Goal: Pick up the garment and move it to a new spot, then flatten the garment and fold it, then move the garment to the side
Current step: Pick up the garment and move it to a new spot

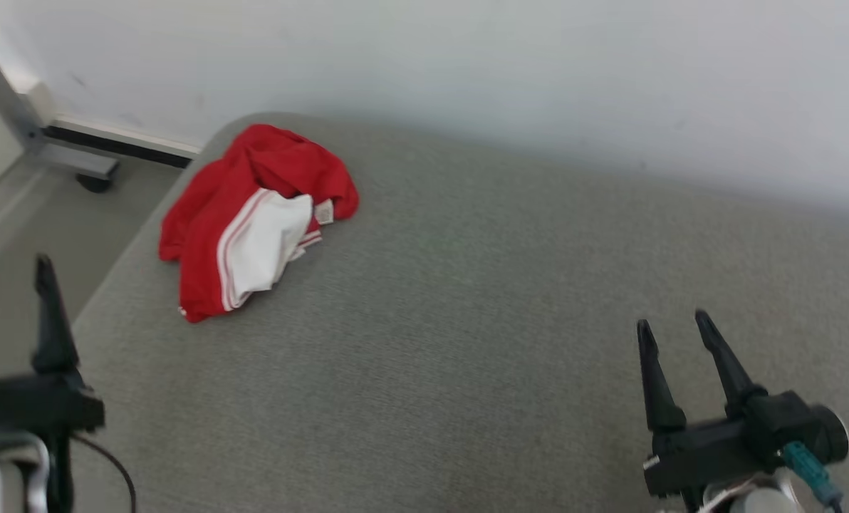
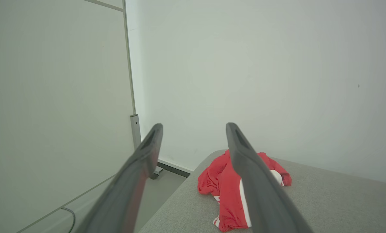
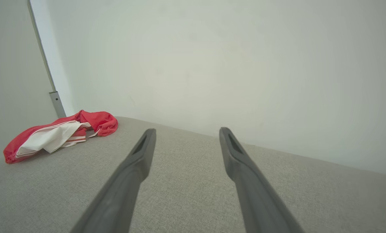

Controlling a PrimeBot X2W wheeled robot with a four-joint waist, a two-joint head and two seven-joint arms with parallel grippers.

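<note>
A crumpled red garment (image 1: 253,214) with a white panel and white stripes lies in a heap near the far left corner of the grey fabric surface (image 1: 467,320). My left gripper (image 1: 8,274) hangs open at the lower left, off the surface's left edge, well short of the garment. In the left wrist view the garment (image 2: 227,184) lies behind its right-hand finger, nothing held between the two fingers. My right gripper (image 1: 674,328) stands open at the lower right above bare fabric. Seen from the right wrist, the garment (image 3: 57,134) lies far off to the left of that gripper (image 3: 186,132).
A pale wall (image 1: 538,71) runs close behind the surface. Left of the surface is floor (image 1: 33,235), with a metal frame leg and its caster (image 1: 93,182) near the corner. A cable (image 2: 70,215) lies on the floor by a white panel.
</note>
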